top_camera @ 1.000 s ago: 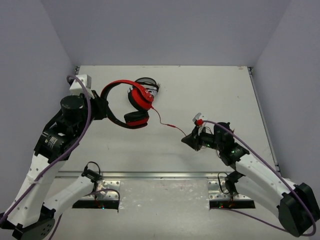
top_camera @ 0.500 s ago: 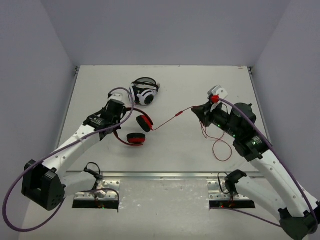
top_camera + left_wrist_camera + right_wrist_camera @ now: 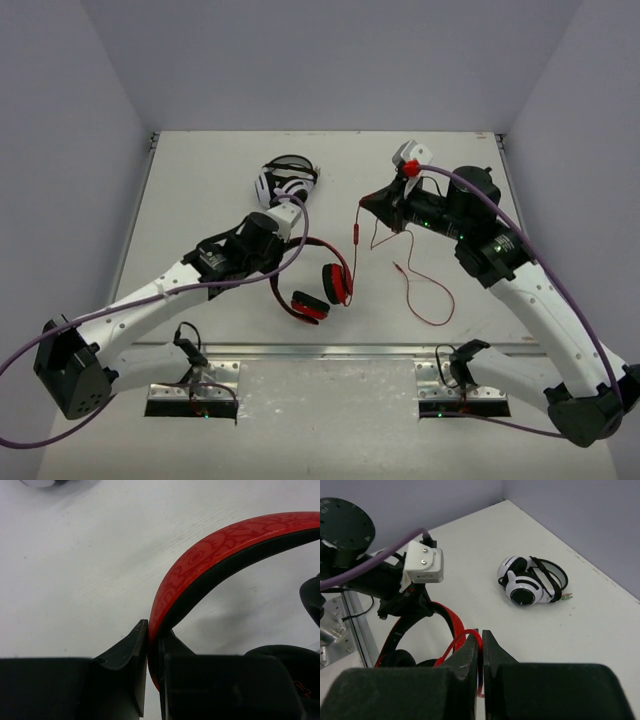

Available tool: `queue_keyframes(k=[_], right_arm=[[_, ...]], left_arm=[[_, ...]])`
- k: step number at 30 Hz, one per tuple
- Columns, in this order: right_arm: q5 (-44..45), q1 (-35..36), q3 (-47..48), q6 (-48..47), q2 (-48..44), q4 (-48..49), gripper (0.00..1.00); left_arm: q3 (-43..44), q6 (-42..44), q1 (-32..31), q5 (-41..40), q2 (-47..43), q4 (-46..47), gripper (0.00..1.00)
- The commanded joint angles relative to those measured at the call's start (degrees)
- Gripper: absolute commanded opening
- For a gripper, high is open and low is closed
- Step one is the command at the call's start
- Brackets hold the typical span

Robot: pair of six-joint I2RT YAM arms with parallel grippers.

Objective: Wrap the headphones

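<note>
The red headphones (image 3: 318, 283) hang over the middle of the table, ear cups low. My left gripper (image 3: 283, 247) is shut on their red headband (image 3: 210, 555), which runs between its jaws in the left wrist view. The thin red cable (image 3: 358, 232) rises from the ear cups to my right gripper (image 3: 366, 204), which is shut on it; the cable (image 3: 465, 639) shows pinched between the jaws in the right wrist view. The rest of the cable (image 3: 425, 295) trails in a loop on the table below the right arm.
The white-and-black striped headphones (image 3: 285, 180) lie at the back centre of the table, also in the right wrist view (image 3: 532, 581). Grey walls close in the table on three sides. A metal rail (image 3: 320, 350) runs along the near edge.
My left gripper carried the red headphones right and toward the near edge. My right gripper moved up and back with the cable, which now hangs steeply between gripper and ear cups.
</note>
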Motion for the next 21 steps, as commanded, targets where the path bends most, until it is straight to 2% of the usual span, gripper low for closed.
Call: queue_keyframes(k=[1, 6, 13, 16, 21], right_arm=[[-2.9, -0.1, 1.8, -0.1, 1.6, 2.5, 0.01], [-5.1, -0.1, 1.1, 1.8, 2.8, 4.7, 0.01], [-1.8, -0.1, 2.3, 4.3, 5.6, 5.6, 0.01], [2.7, -0.1, 3.3, 6.1, 7.6, 6.2, 0.01], [1.9, -0.1, 6.8, 8.1, 13.4, 4.6, 0.01]], left_arm=[[0.8, 1.8, -1.7, 5.4, -5.3, 5.6, 0.0], [2.0, 2.0, -3.4, 5.8, -2.4, 3.9, 0.0], [2.9, 1.8, -5.0, 5.7, -1.9, 2.5, 0.0], [3.2, 2.0, -6.0, 6.9, -1.5, 2.1, 0.0], [3.2, 2.2, -8.1, 7.0, -1.8, 1.9, 0.0]])
